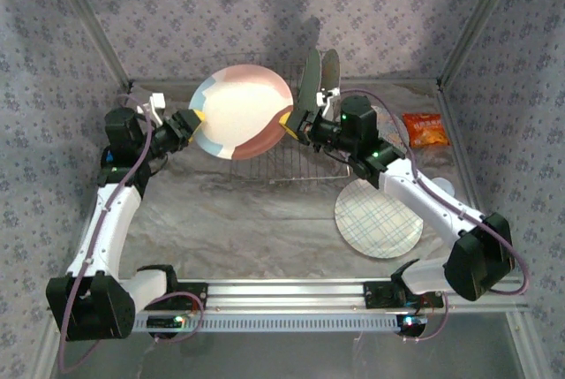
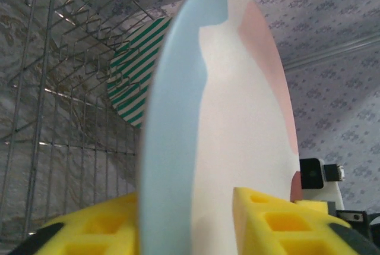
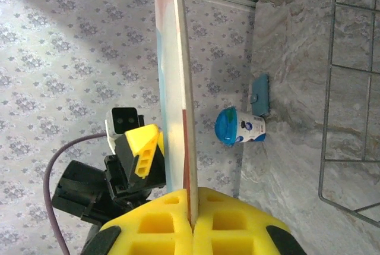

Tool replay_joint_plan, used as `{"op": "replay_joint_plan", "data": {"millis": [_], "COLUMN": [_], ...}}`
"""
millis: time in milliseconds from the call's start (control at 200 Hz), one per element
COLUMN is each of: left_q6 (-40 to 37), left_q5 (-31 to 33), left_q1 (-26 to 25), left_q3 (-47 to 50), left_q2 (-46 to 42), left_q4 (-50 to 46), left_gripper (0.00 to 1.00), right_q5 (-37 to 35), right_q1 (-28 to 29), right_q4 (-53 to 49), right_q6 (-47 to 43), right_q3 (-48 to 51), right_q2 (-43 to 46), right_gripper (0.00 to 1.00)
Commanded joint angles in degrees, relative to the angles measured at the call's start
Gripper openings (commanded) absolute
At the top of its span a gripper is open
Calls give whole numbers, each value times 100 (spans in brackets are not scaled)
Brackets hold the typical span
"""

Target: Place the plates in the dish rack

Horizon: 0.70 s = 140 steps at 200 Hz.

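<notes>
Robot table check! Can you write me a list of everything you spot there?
Surface: grey marbled table.
Job's things: cream plate held tilted above the dish rack; green-striped plate and another plate stand in it; plaid plate lies flat on the table.
Clutter: orange snack packet; blue-lidded tub.
Grippers: left gripper closing around the cream plate's rim, right gripper pinches the opposite rim.
Cables: purple cable along each arm.
Surroundings: flowery walls.

plate (image 1: 240, 109): smooth, faintly glossy | dish rack (image 2: 71, 106): shiny metal wire | table (image 1: 265, 220): marble-look, dull sheen
</notes>
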<state>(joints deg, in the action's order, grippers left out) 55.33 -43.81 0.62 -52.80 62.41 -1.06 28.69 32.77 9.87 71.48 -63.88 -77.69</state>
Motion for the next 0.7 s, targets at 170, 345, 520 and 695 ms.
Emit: {"op": "replay_joint_plan", "data": {"millis": [170, 345, 520, 695], "left_q6": [83, 87, 101, 190], "left_q5": [1, -9, -59, -84], "left_q1": [-30, -19, -21, -26], "left_q3": [8, -47, -130, -217], "left_q2": [-76, -89, -98, -106], "left_q4": [326, 299, 326, 415], "left_gripper": [13, 0, 0, 0], "right_q5": [1, 14, 50, 82], "right_q1": [-35, -83, -120, -202], "right_q4": [582, 535, 512, 495], "right_q6": [162, 160, 124, 141], "right_q3": [110, 193, 261, 405], "right_q2": [-9, -51, -101, -115], "right_gripper": [0, 0, 0, 32]}}
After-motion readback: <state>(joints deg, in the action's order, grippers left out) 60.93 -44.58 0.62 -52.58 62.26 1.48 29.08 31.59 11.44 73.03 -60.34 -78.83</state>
